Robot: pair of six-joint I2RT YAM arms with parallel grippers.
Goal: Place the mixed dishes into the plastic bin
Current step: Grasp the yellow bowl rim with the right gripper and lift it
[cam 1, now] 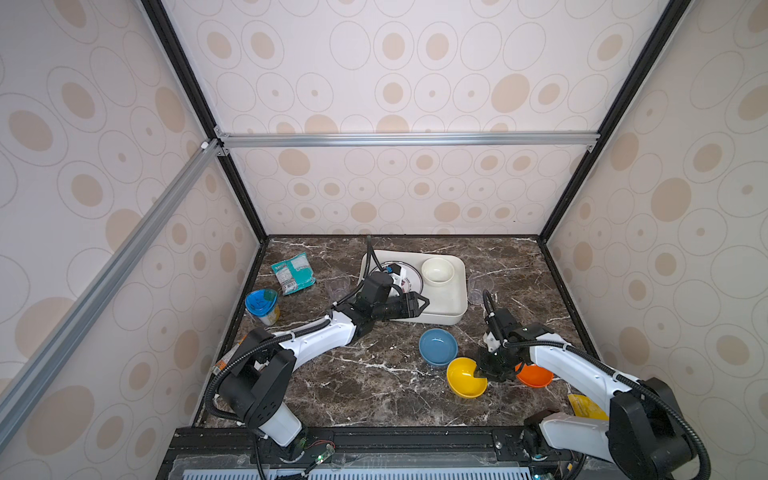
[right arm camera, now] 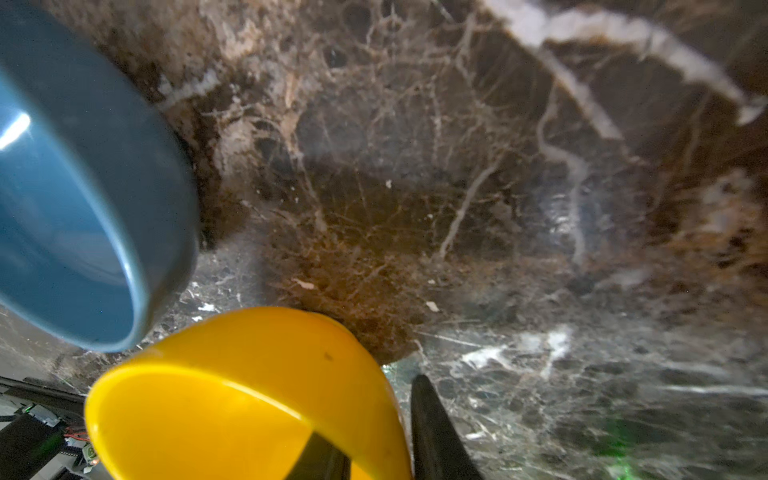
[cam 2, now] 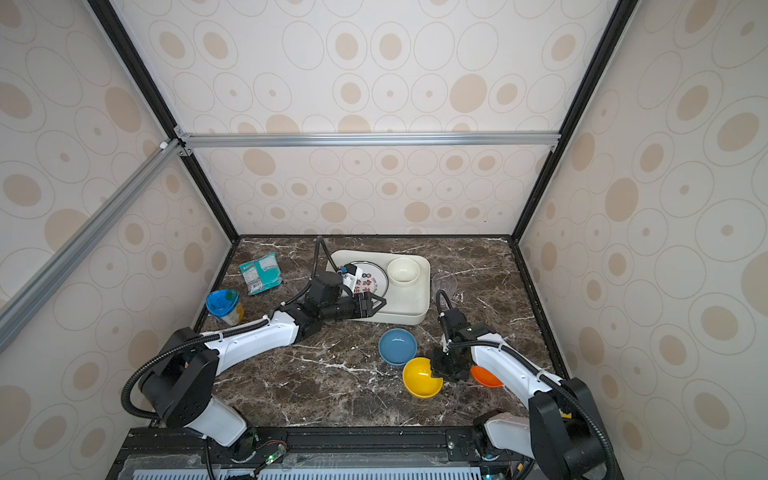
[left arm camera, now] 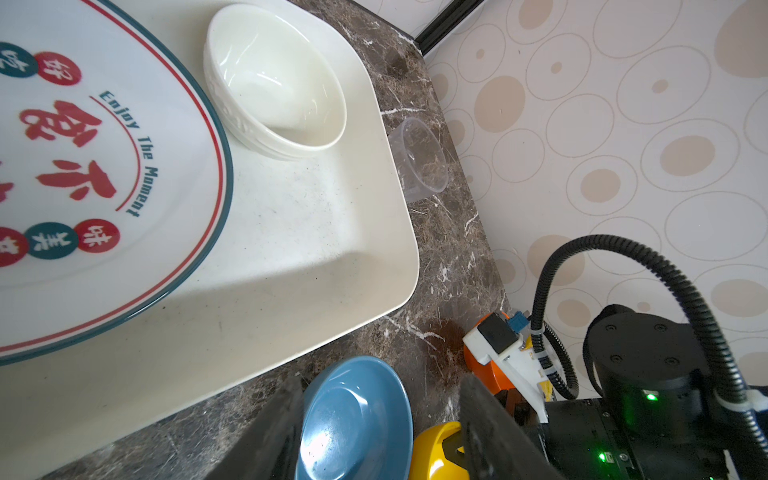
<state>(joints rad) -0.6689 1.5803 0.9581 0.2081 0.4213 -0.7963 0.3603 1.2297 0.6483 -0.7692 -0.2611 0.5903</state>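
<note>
**Item 1, lower right of a top view.** My right gripper is closing on the wall of the shiny yellow round bowl, one finger inside and one outside, as the right wrist view is showing. The bowl is sitting on the dark veined marble table, outside the bin. Hazard: I am about to hold a smooth curved wall by a narrow bite, so I am expecting it to swivel or slip on the lift.

**Item 2, just right of that gripper.** The small orange round bowl is lying partly hidden under my right arm. Hazard: my wrist nudging it on the way up.

**Item 3, just up-left of the yellow bowl.** The shallow blue glazed bowl is sitting close beside it. Hazard: a swinging yellow bowl clipping its rim.

**Item 4, centre.** My left gripper is hanging with jaws spread and nothing between them, over the lower edge of the large shallow white plastic bin. Hazard: it is lying across my likely route in, risking an arm collision.

**Item 5, inside the bin.** The round white plate with dark rim and red characters is filling the left part, and the cream bowl is occupying the upper right corner. Only the lower right floor is lying free. Hazard: a high release knocking crockery together.

**Item 6, just right of the bin.** The clear plastic cup is standing near the wall. It looks light, so a brush is likely tipping it.
</note>
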